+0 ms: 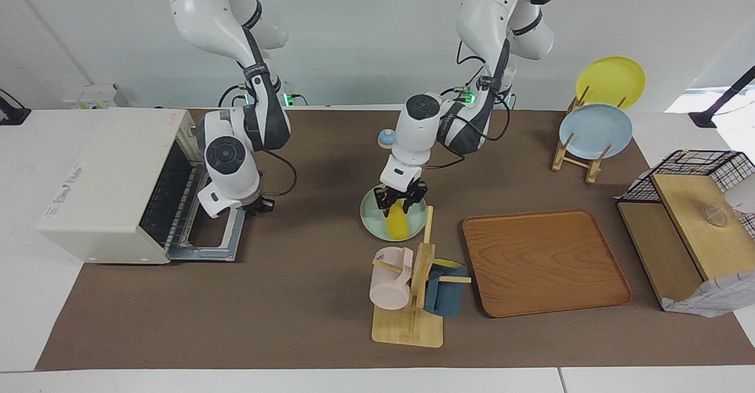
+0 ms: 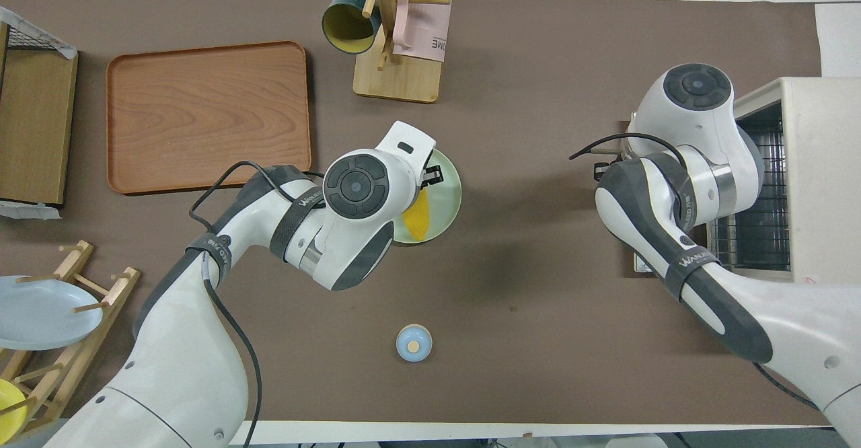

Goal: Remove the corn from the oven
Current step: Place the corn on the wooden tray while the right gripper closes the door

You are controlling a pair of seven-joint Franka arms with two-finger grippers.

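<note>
The yellow corn (image 1: 399,223) lies on a pale green plate (image 1: 370,219) at the table's middle; it also shows in the overhead view (image 2: 418,218). My left gripper (image 1: 402,198) is low over the plate, its fingers open and standing on either side of the corn. The cream-white oven (image 1: 100,186) stands at the right arm's end with its door (image 1: 206,254) dropped open, and only the wire rack shows inside. My right gripper (image 1: 259,205) hangs beside the open door's outer edge.
A mug rack (image 1: 413,287) with a pink and a blue mug stands just farther from the robots than the plate. A wooden tray (image 1: 542,260) lies beside it. A plate rack (image 1: 594,130), a black wire basket (image 1: 702,169) and a small blue knob (image 1: 386,138) are also on the table.
</note>
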